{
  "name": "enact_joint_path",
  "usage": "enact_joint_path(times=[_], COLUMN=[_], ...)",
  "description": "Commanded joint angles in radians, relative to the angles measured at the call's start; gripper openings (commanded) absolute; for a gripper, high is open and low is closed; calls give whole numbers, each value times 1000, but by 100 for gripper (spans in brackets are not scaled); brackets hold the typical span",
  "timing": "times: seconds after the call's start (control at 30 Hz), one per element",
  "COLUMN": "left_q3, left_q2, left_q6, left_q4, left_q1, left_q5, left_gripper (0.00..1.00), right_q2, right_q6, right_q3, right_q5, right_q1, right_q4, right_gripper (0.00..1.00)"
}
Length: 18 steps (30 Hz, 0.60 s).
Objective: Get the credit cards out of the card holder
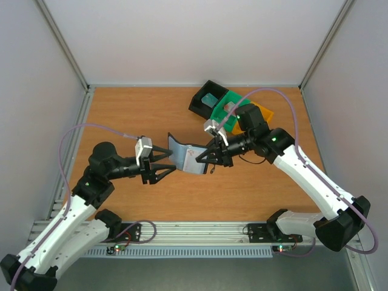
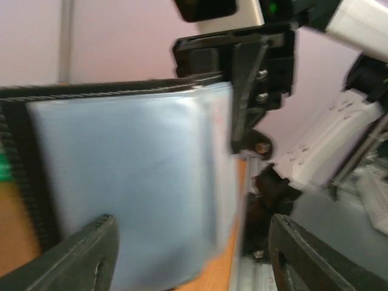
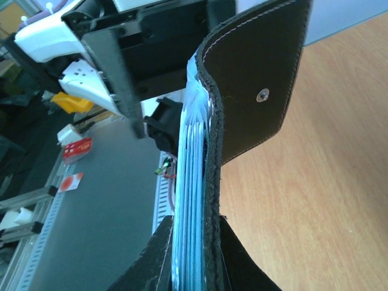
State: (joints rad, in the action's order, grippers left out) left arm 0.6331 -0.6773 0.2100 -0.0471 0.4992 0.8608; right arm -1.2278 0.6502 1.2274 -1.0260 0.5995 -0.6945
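Note:
The card holder (image 1: 183,155) is held upright above the table, a black wallet opened towards the left arm. My right gripper (image 1: 209,155) is shut on its right edge; in the right wrist view both fingers (image 3: 151,260) pinch the black cover (image 3: 254,91) and the stacked pale blue pockets (image 3: 193,200). My left gripper (image 1: 162,165) is open, its fingers (image 2: 91,254) spread just in front of the blue-grey pocket face (image 2: 121,182). A teal credit card (image 1: 211,99) lies in the black tray (image 1: 200,104). A small red patch shows on the holder's inner face.
A green tray (image 1: 225,103) with a pale object in it sits behind the right wrist. An orange tray (image 1: 265,114) peeks out beside it. Grey walls close the table at the back and sides. The rail with both arm bases runs along the near edge.

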Motion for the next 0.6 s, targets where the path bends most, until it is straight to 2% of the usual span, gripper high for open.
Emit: enact_joint_path(times=[0.0, 0.1, 0.13, 0.2, 0.3, 0.4, 0.43, 0.57], left_q3=[46, 31, 24, 11, -8, -35, -46, -62], left_q2=[19, 13, 11, 2, 1, 2, 1, -9], left_q6=[-105, -134, -135, -128, -86, -60, -47, -26], left_q4=[-120, -142, -139, -123, -66, 76, 111, 164], left_q1=[-8, -8, -8, -8, -8, -8, -8, -8], left_q5=[-223, -291, -278, -211, -100, 50, 61, 80], left_gripper=[75, 89, 95, 99, 99, 99, 97, 75], right_q2=[2, -7, -12, -22, -29, -31, -32, -30], right_q6=[91, 88, 88, 90, 89, 88, 88, 79], right_q3=[72, 80, 82, 91, 91, 92, 93, 94], right_q5=[-96, -130, -140, -147, -151, -152, -151, -114], right_q1=[5, 4, 5, 6, 5, 6, 6, 6], right_q4=[-127, -135, -139, -151, -151, -146, -146, -135], right_gripper=[9, 9, 9, 10, 10, 9, 10, 10])
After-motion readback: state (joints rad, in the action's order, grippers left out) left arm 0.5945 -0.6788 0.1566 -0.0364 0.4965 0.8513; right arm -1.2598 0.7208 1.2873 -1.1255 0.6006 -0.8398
